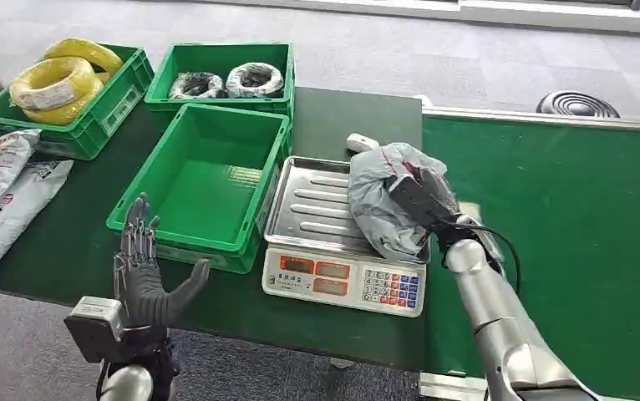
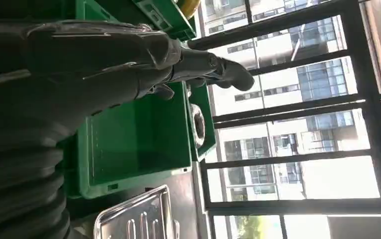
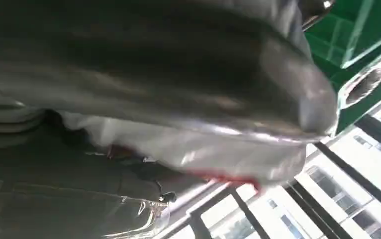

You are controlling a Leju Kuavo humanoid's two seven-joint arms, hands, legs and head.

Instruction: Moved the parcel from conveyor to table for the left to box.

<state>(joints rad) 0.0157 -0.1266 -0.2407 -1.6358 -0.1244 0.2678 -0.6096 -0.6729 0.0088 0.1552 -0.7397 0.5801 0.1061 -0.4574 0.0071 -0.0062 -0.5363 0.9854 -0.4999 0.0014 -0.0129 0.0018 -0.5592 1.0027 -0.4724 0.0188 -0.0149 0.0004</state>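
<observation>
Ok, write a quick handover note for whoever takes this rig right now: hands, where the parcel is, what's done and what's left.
Right robot hand: grips the grey parcel, which sits on the steel pan of the weighing scale; not released yet.
Left robot hand: holds nothing, fingers spread, near the table's front edge beside the empty green crate.
Done: the parcel is off the green conveyor and at the table.
Left: let go with the right hand, then the left hand boxes the parcel, probably into the empty crate.

Packing station: conveyor point(image 1: 551, 217), scale point(image 1: 343, 280), crates point(image 1: 208, 180)
</observation>
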